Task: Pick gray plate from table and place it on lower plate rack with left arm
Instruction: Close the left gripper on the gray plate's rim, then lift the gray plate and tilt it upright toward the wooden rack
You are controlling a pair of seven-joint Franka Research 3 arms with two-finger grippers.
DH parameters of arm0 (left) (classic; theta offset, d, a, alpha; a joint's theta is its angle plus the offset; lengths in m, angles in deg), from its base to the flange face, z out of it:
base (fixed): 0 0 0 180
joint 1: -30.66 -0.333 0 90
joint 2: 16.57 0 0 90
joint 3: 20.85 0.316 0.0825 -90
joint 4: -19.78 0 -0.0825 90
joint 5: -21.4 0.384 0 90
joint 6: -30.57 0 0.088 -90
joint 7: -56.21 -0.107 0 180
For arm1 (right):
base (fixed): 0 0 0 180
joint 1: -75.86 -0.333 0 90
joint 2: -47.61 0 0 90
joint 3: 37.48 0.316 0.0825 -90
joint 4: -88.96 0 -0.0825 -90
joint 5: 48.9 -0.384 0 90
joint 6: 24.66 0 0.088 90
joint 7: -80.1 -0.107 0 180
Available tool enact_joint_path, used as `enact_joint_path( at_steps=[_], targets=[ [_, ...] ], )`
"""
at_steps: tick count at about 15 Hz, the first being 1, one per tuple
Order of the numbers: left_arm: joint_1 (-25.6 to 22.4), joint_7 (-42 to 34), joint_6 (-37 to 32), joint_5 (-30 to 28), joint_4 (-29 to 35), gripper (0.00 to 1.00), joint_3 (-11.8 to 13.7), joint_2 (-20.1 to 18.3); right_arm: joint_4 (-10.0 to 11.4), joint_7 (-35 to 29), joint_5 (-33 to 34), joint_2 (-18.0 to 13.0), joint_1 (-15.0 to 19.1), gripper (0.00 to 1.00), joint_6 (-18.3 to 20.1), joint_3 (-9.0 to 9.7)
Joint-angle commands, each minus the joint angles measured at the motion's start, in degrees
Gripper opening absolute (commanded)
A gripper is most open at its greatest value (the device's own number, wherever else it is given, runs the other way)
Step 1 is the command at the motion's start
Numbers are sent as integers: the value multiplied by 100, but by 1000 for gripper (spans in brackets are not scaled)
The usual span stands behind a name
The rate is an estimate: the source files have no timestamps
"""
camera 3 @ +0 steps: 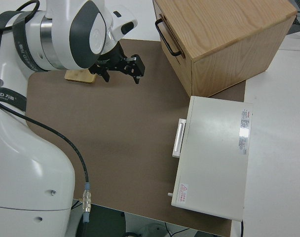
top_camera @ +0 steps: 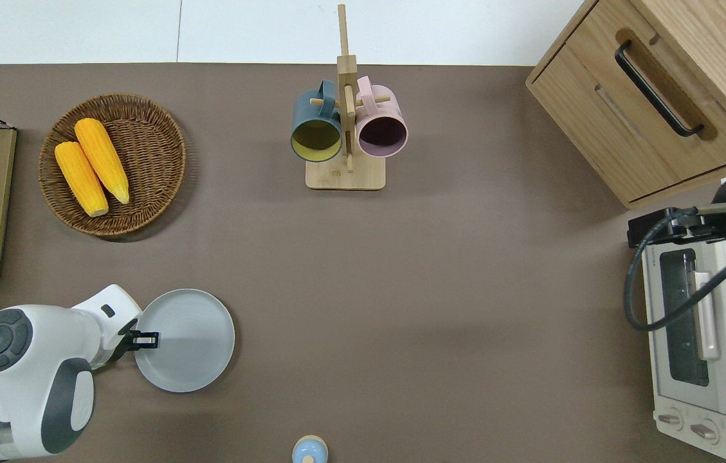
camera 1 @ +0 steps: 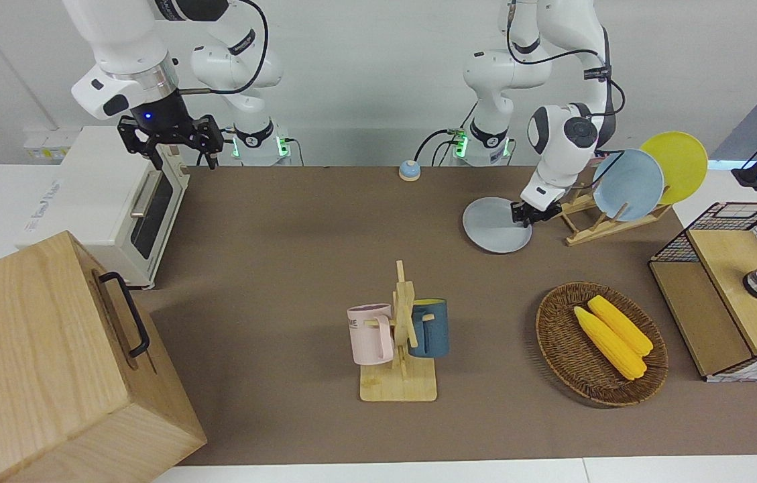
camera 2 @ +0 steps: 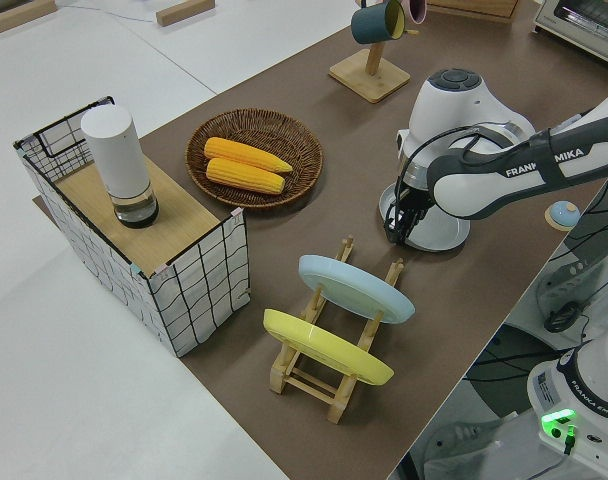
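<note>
Grasp step: left end effector (top_camera: 144, 339) sits clenched on the rim of the gray plate (top_camera: 190, 339) — plate flat on the bench (top_camera: 440, 270), beside the lower plate rack (camera 1: 589, 225). Next: lift, tilt upright, slot in.

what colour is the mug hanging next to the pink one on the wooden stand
Dark teal-blue ceramic mug, yellowish inside; outside shows best in the front view.
</note>
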Motion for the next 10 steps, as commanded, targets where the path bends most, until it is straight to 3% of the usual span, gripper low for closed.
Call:
enact_joint_path(
  at_steps=[1,10],
  targets=[
    [-65,-114,-360,15,-49,0,35,-187,-37,-22,-15,2,-42,983,5,-34],
    [-56,-8,-1854,6,-717,0,26,-645,-37,-22,-15,2,-42,983,5,-34]
  ],
)
